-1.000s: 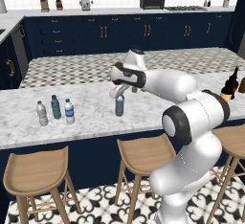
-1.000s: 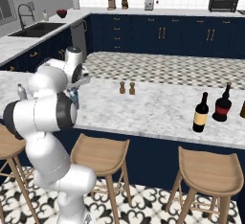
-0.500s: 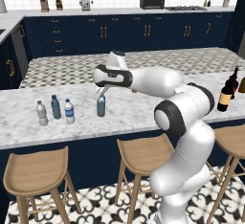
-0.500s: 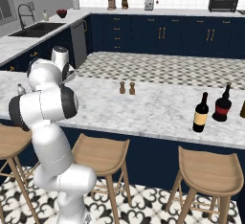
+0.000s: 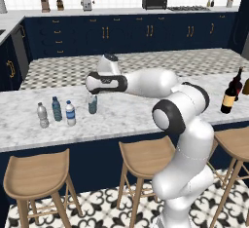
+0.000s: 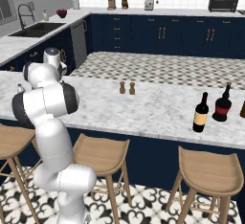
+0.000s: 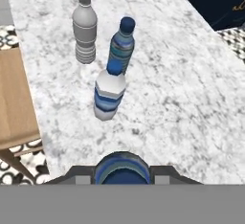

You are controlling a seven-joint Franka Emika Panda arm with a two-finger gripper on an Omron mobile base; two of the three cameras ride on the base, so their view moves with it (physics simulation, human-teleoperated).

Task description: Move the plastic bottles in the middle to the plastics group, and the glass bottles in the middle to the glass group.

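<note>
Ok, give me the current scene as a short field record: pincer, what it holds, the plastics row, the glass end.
pincer: shut on the teal-blue bottle, gripped below the blue cap
held bottle: upright, at the right end of the plastics row; whether it touches the counter cannot be told
plastics row: grey clear bottle, teal bottle, white-label bottle, standing apart
glass end: wine bottle with tan label, beside the red-label bottle
middle of counter: two brown shakers

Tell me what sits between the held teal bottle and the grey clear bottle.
In the hand view, the white-labelled blue-capped bottle and, beside it, the teal-blue bottle stand between the held teal bottle and the grey clear bottle.
</note>
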